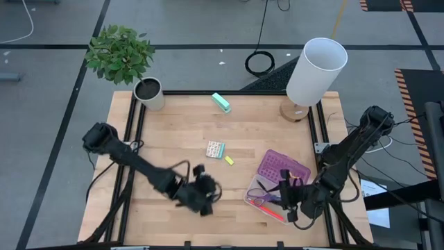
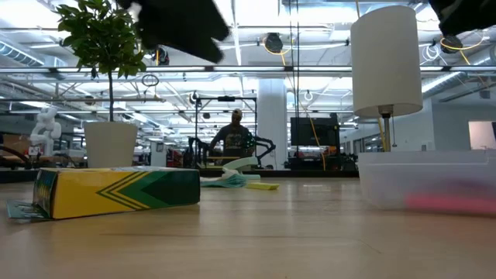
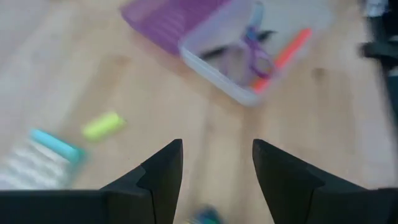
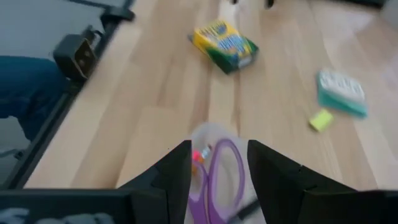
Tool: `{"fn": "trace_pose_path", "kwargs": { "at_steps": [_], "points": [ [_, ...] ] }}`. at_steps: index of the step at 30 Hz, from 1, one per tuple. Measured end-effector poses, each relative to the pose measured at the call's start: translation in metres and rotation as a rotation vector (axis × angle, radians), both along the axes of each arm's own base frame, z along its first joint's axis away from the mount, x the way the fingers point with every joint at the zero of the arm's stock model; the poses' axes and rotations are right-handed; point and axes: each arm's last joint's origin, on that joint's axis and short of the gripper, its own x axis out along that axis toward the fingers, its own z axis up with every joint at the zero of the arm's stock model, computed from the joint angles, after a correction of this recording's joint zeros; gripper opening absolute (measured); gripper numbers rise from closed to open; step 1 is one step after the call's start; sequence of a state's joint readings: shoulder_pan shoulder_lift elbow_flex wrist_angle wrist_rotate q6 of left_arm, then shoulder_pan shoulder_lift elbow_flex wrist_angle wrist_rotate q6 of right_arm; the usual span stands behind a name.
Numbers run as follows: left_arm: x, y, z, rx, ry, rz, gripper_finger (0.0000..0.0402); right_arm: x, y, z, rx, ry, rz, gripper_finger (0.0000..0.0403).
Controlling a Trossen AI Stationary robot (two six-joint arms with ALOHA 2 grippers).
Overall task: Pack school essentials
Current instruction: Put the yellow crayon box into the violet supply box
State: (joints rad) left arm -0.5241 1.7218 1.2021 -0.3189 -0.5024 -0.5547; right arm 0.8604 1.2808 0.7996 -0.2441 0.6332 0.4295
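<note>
1. The left gripper [image 1: 201,196] hovers over the near-left part of the table [image 1: 173,139], its fingers [image 3: 163,171] spread with nothing between them.
2. The green-yellow crayon box [image 2: 116,191] lies flat on the wood under that arm.
3. Mid-table sit the small multicoloured card [image 1: 216,148] and, just right of it, the tiny yellow eraser [image 1: 229,160].
4. At the near right, a clear case [image 1: 267,201] with its purple lid [image 1: 281,165] open holds the purple-handled scissors [image 3: 258,53] and red pen [image 3: 283,57].
5. The right gripper [image 1: 288,203] hangs over the case, fingers [image 4: 177,171] parted above a scissor loop, not closed on it.
6. A teal block [image 1: 220,103] lies far off.
</note>
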Motion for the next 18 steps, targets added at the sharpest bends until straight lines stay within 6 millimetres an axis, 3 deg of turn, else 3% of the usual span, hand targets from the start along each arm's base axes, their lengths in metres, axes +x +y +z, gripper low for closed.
{"fn": "trace_pose_path", "kwargs": {
  "at_steps": [9, 13, 18],
  "points": [
    [-0.027, -0.038, -0.026, -0.096, 0.093, 0.105, 0.0213, 0.005, -0.009, -0.019, -0.040, -0.084, 0.050, 0.0148],
    [-0.034, -0.047, -0.040, -0.124, 0.166, 0.121, 0.0267, 0.006, -0.013, -0.023, -0.052, -0.071, 0.039, 0.0148],
    [-0.040, -0.050, -0.048, -0.096, 0.177, 0.186, 0.0364, 0.005, -0.015, -0.026, -0.060, -0.062, 0.039, 0.0148]
  ]
}}
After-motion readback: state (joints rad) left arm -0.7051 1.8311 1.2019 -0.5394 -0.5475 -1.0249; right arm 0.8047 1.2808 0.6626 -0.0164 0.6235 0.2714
